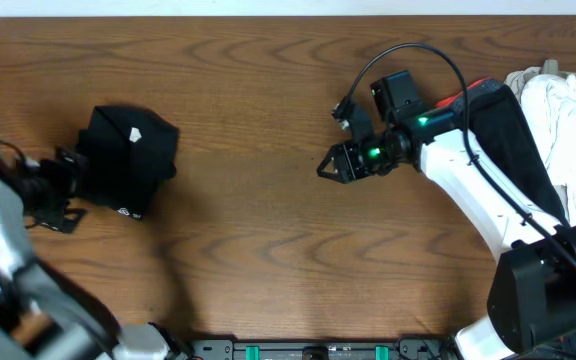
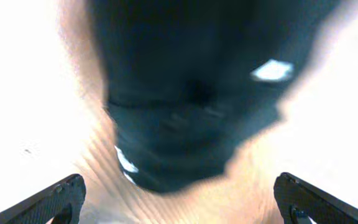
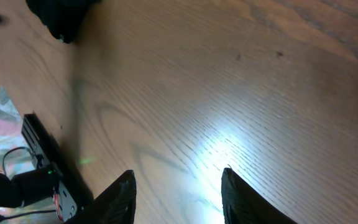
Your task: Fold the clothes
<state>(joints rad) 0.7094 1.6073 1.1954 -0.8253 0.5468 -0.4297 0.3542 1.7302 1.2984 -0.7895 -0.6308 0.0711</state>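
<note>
Black T-shirt (image 1: 128, 162): folded into a compact bundle, lying flat on the wooden table (image 1: 248, 90), directly in front of the left gripper (image 1: 74, 186) and well away from the right gripper (image 1: 332, 164). A small white mark (image 1: 135, 133) shows on its top face, on the side away from the left gripper, and a second pale mark sits at the edge nearer to it. In the left wrist view the black T-shirt (image 2: 185, 106) is blurred and fills the space ahead of the fingers (image 2: 64, 196). Those fingers are spread wide with nothing between them, and contact with the cloth cannot be made out. Left gripper: released, empty. Right gripper (image 3: 176, 199): fingers (image 3: 122, 198) parted, nothing held, poised over bare wood with a bright glare patch on the table (image 3: 260, 74) just ahead of the tips. From this view the black T-shirt (image 3: 61, 15) appears far ahead, to the upper left. Red-edged black garment (image 1: 508, 130): unfolded, behind the right gripper and partly under that arm's white forearm. White garment (image 1: 573, 120): crumpled, beyond the black one, farthest from the right gripper, at the table's edge. Black cable (image 1: 408, 50): loops over the right gripper's wrist.
</note>
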